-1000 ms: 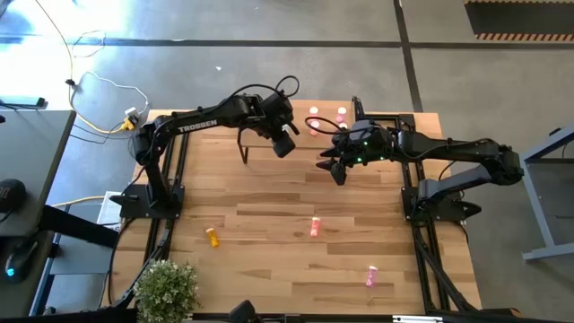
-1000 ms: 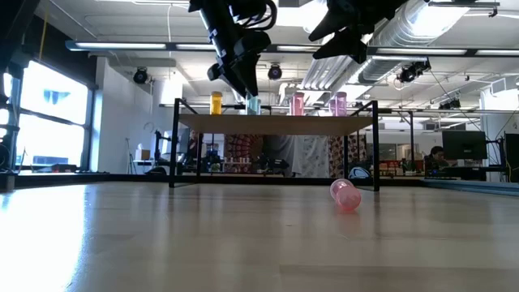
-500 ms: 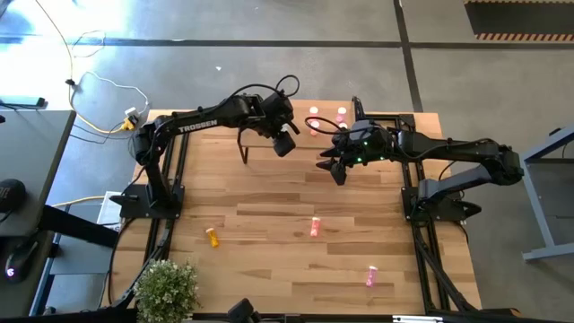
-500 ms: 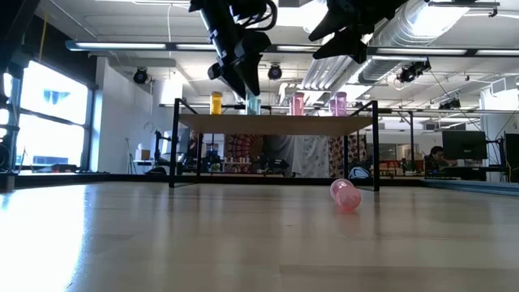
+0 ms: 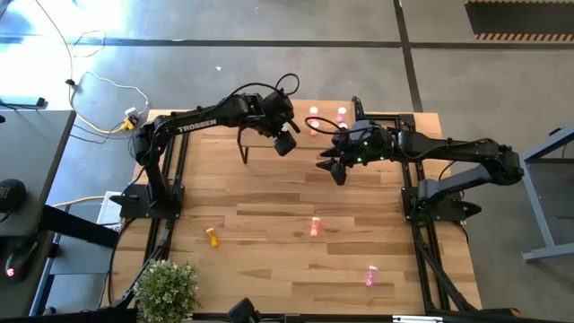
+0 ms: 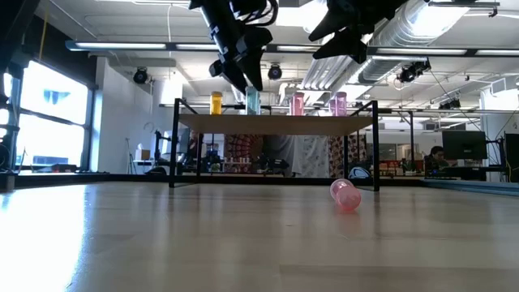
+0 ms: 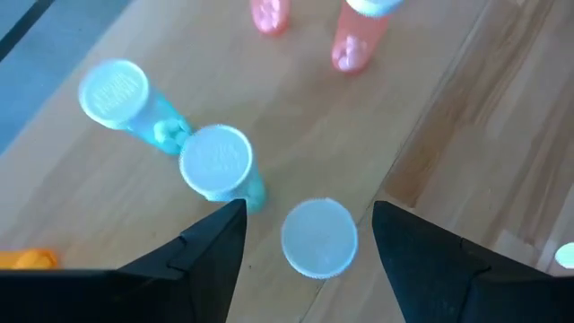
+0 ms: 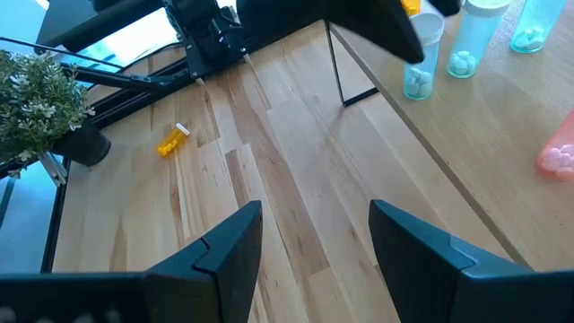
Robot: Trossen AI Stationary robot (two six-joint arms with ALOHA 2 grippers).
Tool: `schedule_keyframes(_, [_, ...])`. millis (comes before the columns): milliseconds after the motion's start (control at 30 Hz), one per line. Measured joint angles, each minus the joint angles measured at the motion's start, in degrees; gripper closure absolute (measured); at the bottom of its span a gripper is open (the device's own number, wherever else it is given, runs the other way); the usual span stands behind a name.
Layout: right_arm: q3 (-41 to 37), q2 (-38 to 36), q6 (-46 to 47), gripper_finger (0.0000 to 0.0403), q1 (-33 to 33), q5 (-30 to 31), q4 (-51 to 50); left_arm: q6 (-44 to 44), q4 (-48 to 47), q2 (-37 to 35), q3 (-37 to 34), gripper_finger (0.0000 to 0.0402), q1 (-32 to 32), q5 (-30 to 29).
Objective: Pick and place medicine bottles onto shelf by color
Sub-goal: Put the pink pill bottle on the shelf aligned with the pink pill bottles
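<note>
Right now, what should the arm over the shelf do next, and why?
Probably lift straight up. The left gripper is open above the shelf, and a pale green bottle stands upright between its fingers beside two others, so it looks released. The right gripper waits open nearby.

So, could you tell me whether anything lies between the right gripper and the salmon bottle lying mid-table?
Nothing visible does: bare wood separates the right gripper from the salmon bottle.
</note>
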Motion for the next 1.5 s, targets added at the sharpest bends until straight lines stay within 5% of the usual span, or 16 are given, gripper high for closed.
schedule_keyframes(700, [0.0,0.0,-0.02,0.0206,0.0,0.0,-0.02,0.43,-0.86,0.0,3.34,0.0172,0.44,1.97])
schedule_keyframes(1200, [0.7,-0.02,2.59,0.0206,3.83,-2.29,0.15,4.09,-16.99,-1.04,22.63,0.0172,-0.74,1.71])
schedule_keyframes(1500, [8.67,0.15,-0.51,0.0206,10.21,3.72,-1.85,-0.3,-14.83,-11.76,12.19,0.0172,-9.71,-1.84])
